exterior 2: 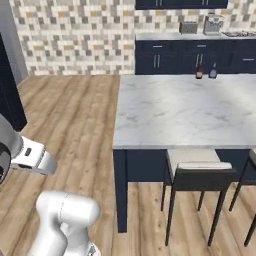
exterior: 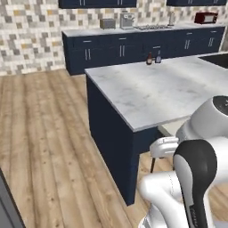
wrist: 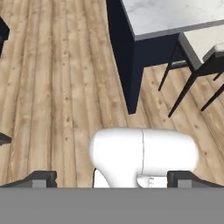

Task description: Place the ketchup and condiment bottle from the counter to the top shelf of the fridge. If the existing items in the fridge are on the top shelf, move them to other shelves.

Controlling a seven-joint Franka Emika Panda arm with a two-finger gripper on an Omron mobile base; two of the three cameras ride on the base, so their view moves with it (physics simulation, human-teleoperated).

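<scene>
I see the gripper [wrist: 112,179] with fingers [wrist: 41,178] spread wide, holding nothing, aimed down at wood floor [wrist: 52,87] beside the island counter [exterior 2: 190,115]. Ketchup [exterior 2: 199,73] stands upright at the island's far edge, condiment bottle [exterior 2: 213,72] just beside it on the right, apart from it. Both well away from the fingers, full island top between. Chair [exterior 2: 200,172] tucked under the island's near side. Beyond the island: back counter [exterior: 133,31] carrying toaster [exterior: 107,23], coffee machine [exterior: 127,20], red appliance [exterior: 205,18].

two bottles [exterior: 153,58], one island [exterior: 164,95], two stools [exterior 2: 200,175]
</scene>
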